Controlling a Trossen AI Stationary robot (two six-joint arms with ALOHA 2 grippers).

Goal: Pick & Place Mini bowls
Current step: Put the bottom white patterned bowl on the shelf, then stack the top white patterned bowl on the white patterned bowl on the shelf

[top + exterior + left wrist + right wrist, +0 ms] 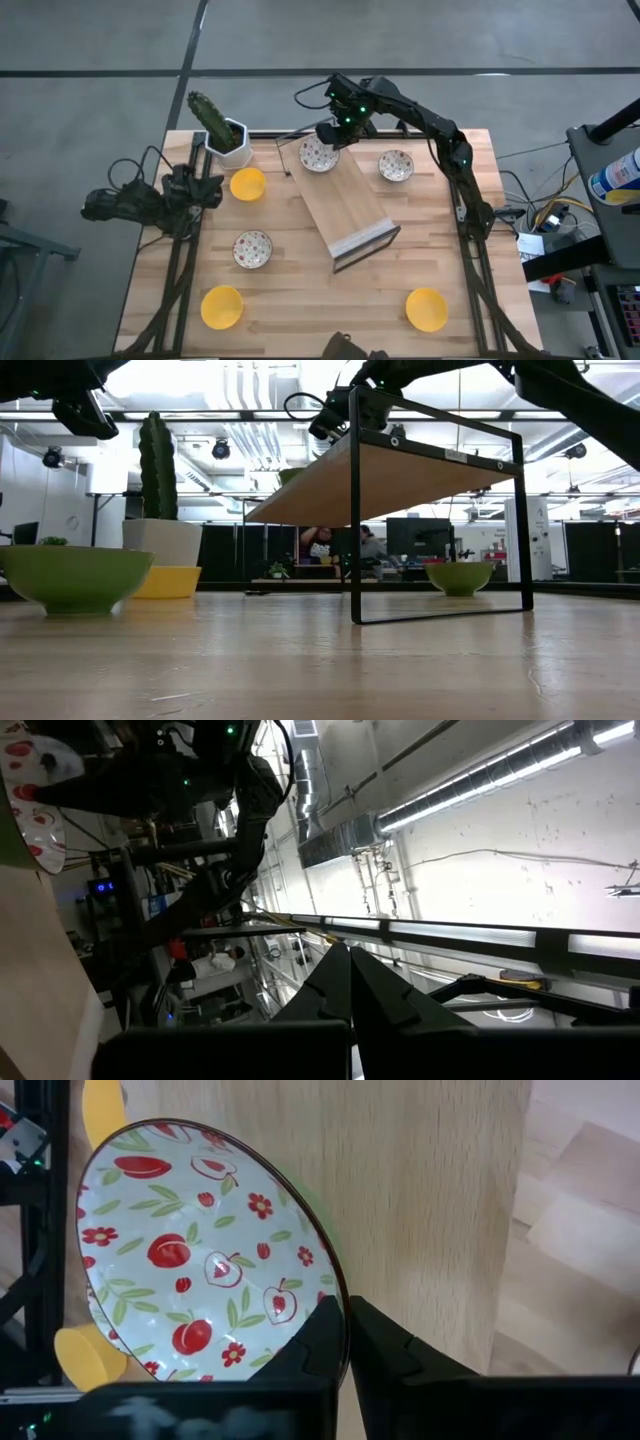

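My right gripper (328, 137) is over the far end of the wooden shelf (345, 205), shut on a white mini bowl with a red fruit-and-leaf pattern (318, 156), which fills the right wrist view (200, 1250). Two more patterned bowls sit on the table, one right of the shelf (396, 166) and one left of it (252, 249). Three yellow bowls rest on the table (248, 184), (221, 307), (427, 308). My left gripper (208, 190) waits shut at the table's left edge, touching nothing. My right gripper pinches the patterned bowl's rim (343, 1305), with one finger (318, 1342) on the inside and the other (405, 1355) outside. The fingers slant down from the table's far side. The bowl sits tilted over the shelf's wooden top; whether it rests on it, I cannot tell.
The shelf (400, 470) is a wooden board on a black metal frame, lying diagonally mid-table. A cactus in a white pot (225, 135) stands at the far left corner. Free table lies between the two near yellow bowls.
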